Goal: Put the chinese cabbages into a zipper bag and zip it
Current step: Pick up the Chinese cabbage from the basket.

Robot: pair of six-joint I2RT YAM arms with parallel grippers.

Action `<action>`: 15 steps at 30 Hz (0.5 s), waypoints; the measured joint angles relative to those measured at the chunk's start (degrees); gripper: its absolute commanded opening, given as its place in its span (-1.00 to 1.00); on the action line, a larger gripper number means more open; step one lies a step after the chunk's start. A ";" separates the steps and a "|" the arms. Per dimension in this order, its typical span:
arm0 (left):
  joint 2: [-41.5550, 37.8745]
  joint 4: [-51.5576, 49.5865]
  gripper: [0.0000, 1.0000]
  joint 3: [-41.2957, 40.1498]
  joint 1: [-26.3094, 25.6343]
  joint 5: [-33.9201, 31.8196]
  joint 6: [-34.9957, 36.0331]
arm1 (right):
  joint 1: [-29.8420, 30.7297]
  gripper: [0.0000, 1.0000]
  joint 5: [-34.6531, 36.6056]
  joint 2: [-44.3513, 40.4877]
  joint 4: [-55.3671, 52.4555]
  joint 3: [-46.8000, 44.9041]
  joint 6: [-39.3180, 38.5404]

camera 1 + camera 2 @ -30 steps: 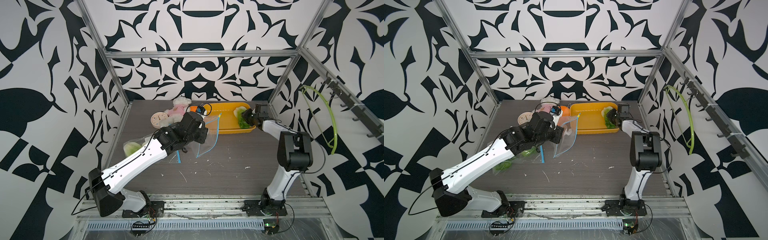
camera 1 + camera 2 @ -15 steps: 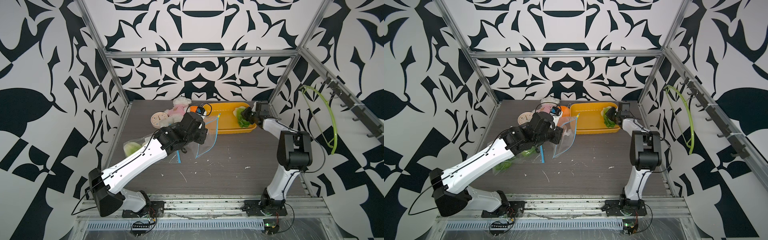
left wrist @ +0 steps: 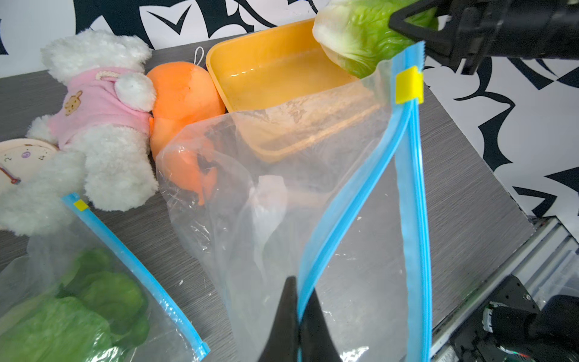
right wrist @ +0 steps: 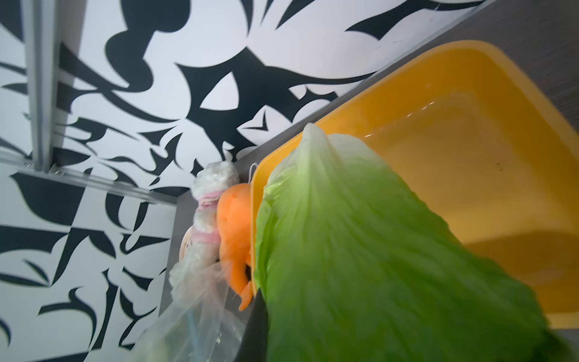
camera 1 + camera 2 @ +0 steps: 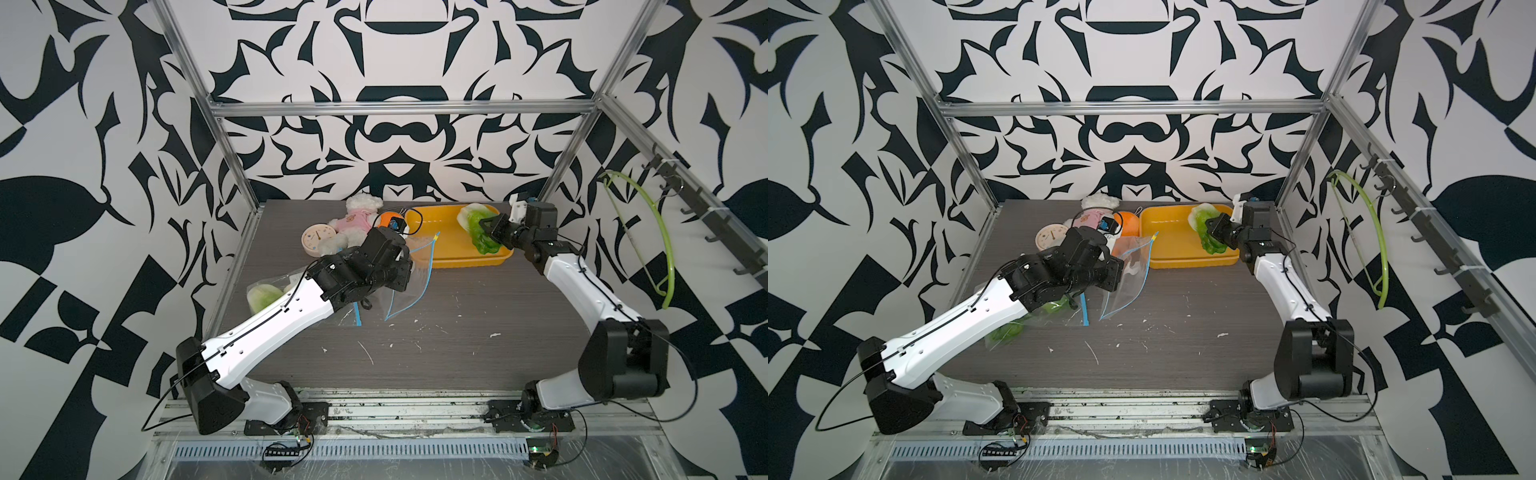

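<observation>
The table [image 5: 457, 353] showed a task judged partly done: one cabbage [image 5: 478, 228] was not yet bagged, and bagging it and zipping the bag were left; the yellow tray [image 5: 449, 220], at about 1 o'clock on the table, looked bare inside apart from that cabbage, which was over its 3 o'clock end; whether the cabbage touched the tray floor could not be told; the open bag [image 5: 409, 291], near the table's middle and just at 7 o'clock of the tray, stood up with its mouth gaping toward the tray and looked empty; a second bag [image 3: 94, 282] lay flat at 9 o'clock on the table with green leaves [image 5: 262, 295] inside, though how many heads, and whether its zip was run shut, could not be told; the right gripper [image 5: 490, 232] was clamped on the cabbage's leafy end; the left gripper [image 3: 299, 301] was clenched on the open bag's blue zip edge, holding it up.
</observation>
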 measured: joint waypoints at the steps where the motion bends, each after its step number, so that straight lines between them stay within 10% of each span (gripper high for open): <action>1: -0.26 0.07 -1.00 -0.46 0.00 0.09 -0.37 | 0.96 -1.00 -0.22 -1.66 -1.51 -0.17 -0.68; 15: -1.09 2.95 -1.00 -4.15 0.00 3.19 -3.39 | 10.16 -1.00 -0.59 -22.16 -23.87 -1.27 -6.80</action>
